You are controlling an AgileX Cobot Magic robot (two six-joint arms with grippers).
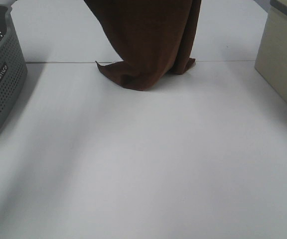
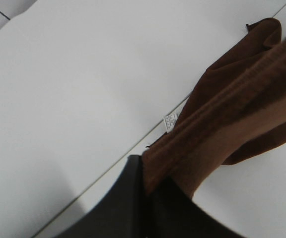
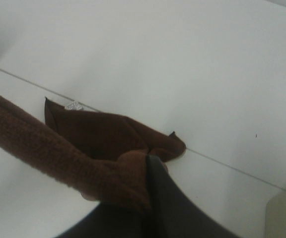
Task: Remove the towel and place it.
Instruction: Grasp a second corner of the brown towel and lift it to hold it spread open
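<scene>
Towel (image 1: 151, 40): is hanging at upper centre of the frame, long axis vertical, lower folds touching the table (image 1: 143, 164). Left gripper (image 2: 148, 176) and right gripper (image 3: 147, 181): each is pinching the upper edge, with the cloth trailing downward from both, neither nearer.

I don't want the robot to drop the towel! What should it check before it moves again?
1. Left pincer pinching the towel: ok, the cloth runs in between its fingers.
2. Right pincer pinching the towel: ok, the cloth is bunched at its tip.
3. Towel lifted fully off the table: not ok, its lower end lies crumpled on the table.
4. Grey basket apart from the towel: ok, it stands off to the left.
5. Beige box apart from the towel: ok, it stands off to the right.
6. Top edge of the towel held level: cannot tell, it is cut off in the high view.
</scene>
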